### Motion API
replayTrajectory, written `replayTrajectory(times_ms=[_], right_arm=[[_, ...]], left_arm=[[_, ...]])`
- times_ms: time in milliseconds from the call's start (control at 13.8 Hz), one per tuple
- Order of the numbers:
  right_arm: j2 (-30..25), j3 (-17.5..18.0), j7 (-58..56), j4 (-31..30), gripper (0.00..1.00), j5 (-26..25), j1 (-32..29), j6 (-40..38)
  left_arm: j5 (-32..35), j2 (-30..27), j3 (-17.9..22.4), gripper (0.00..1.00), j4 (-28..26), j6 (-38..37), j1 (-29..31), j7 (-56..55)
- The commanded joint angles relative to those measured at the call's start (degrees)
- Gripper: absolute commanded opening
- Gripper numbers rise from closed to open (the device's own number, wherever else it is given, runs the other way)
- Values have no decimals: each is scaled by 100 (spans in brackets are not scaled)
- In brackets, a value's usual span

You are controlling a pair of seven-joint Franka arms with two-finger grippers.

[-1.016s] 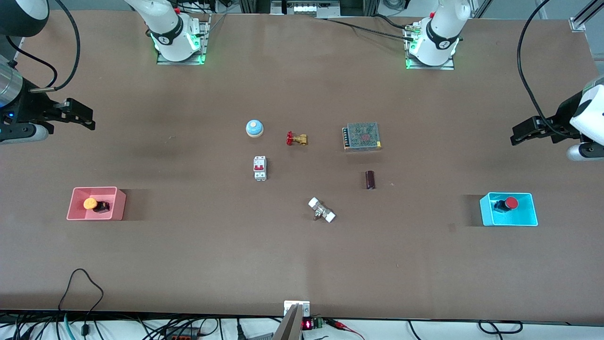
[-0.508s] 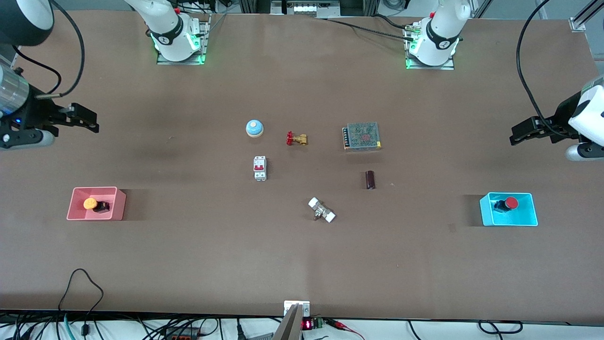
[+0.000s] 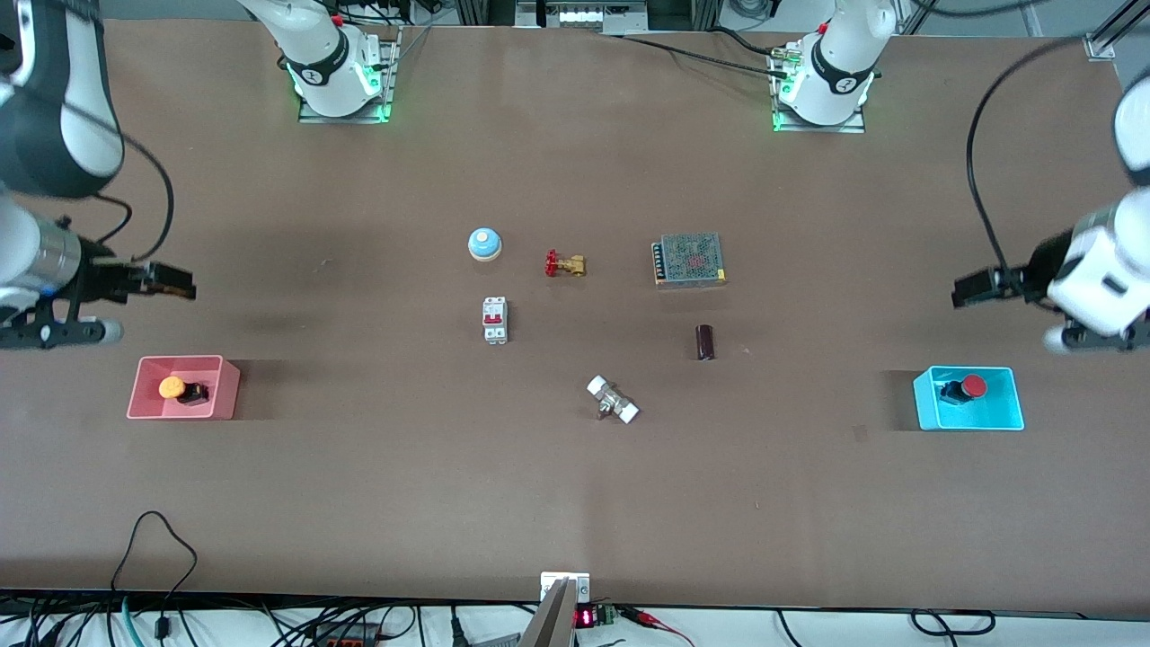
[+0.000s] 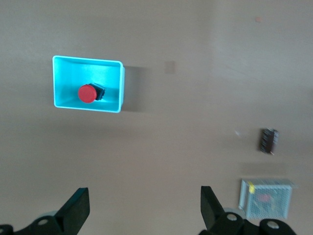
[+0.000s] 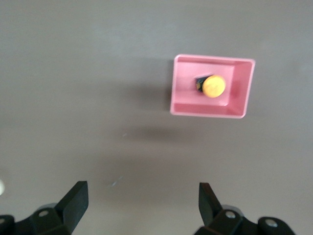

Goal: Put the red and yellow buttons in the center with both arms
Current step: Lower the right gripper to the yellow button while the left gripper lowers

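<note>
The yellow button point(image 3: 173, 388) lies in a pink bin point(image 3: 225, 395) at the right arm's end of the table; it also shows in the right wrist view point(image 5: 213, 85). The red button point(image 3: 971, 387) lies in a cyan bin point(image 3: 925, 400) at the left arm's end; it also shows in the left wrist view point(image 4: 87, 93). My right gripper point(image 3: 175, 287) is open and empty, up over bare table beside the pink bin. My left gripper point(image 3: 970, 288) is open and empty, up over bare table beside the cyan bin. The brown tabletop center point(image 3: 575, 341) is bare between the parts.
Around the middle lie a blue dome bell point(image 3: 484, 243), a brass valve with a red handle point(image 3: 564, 264), a white breaker point(image 3: 495, 319), a mesh power supply point(image 3: 689, 259), a dark cylinder point(image 3: 705, 341) and a white-ended fitting point(image 3: 613, 400).
Both grippers have moved down the front view toward their bins, the right one toward the pink bin, the left one toward the cyan bin. Buttons and other objects have not moved.
</note>
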Motion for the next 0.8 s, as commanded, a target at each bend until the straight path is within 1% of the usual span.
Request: replayTrajectory(times_ms=[0, 73, 218, 435, 581, 726], right_arm=[[262, 25, 42, 85, 100, -219, -71, 364], [419, 25, 78, 94, 100, -219, -89, 583], [683, 34, -44, 50, 100, -228, -343, 1136], [825, 34, -194, -221, 100, -245, -484, 1944], [1044, 34, -396, -240, 100, -385, -598, 2420], [1228, 42, -563, -327, 100, -403, -713, 2859]], left_arm=[[40, 666, -2, 100, 337, 433, 369, 86], [40, 885, -2, 100, 337, 662, 413, 121], [31, 1254, -2, 100, 328, 1128, 527, 183], [40, 1799, 7, 100, 328, 1691, 756, 551], [40, 2090, 16, 100, 328, 1973, 897, 762], [49, 2266, 16, 100, 320, 2088, 985, 1095]])
